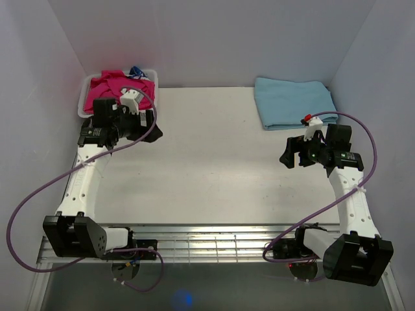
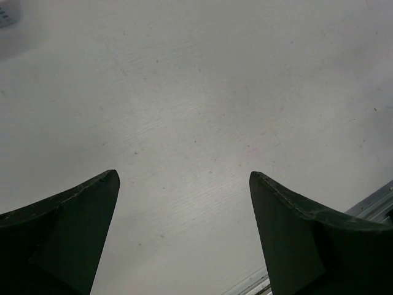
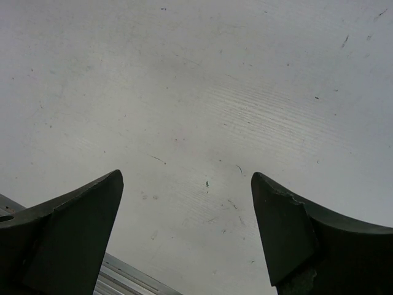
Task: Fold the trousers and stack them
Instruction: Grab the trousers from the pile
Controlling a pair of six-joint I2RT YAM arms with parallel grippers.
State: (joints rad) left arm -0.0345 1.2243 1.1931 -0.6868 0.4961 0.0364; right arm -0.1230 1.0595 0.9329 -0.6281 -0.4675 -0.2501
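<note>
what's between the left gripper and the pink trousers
Only the basket rim. The trousers lie uncovered in it, a patterned garment behind them; the open left gripper hangs over the table beside it.

The left arm hides the near part of the trousers in their bin.

1. The left gripper and right gripper are matte black. Seen close, their fingers are broad wedges tapering to blunt tips.
2. Just behind each claw sits a black wrist block topped by a white bracket.
3. A small red tab shows above the right claw.
4. Farther back from each claw, a white link ends in a boxy black elbow joint.
5. A purple cable loops from each wrist to the base.
</note>
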